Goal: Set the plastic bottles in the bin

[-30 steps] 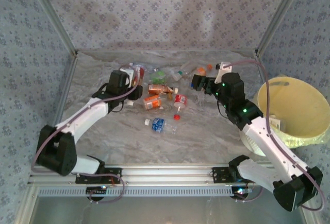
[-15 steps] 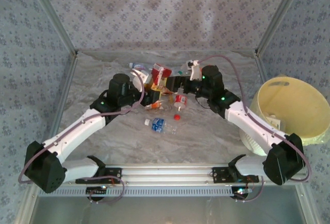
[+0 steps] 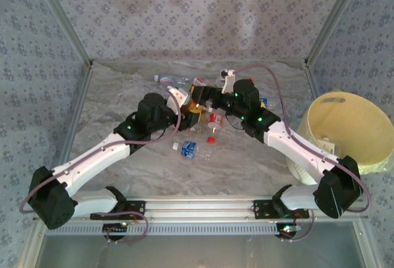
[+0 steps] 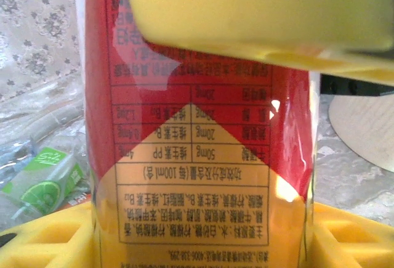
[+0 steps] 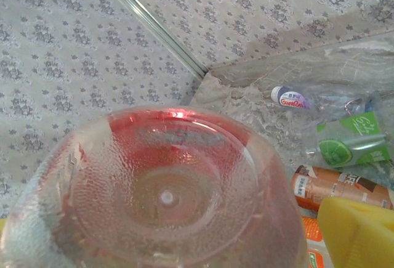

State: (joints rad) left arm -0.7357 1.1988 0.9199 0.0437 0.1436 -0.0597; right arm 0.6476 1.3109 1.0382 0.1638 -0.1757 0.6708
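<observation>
- Large round pale-yellow bin (image 3: 354, 123): well right of the right gripper (image 3: 208, 95), which is open and empty
- Clear red-labelled plastic bottle (image 4: 197, 157): clamped between the left gripper (image 3: 186, 100) pads
- Small blue-labelled bottle (image 3: 189, 150): lying apart, on the near side of both grippers

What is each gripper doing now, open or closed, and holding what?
Left gripper: closed on the red-labelled bottle.
Right gripper: open; its yellow pad stands apart from that bottle's base.
</observation>
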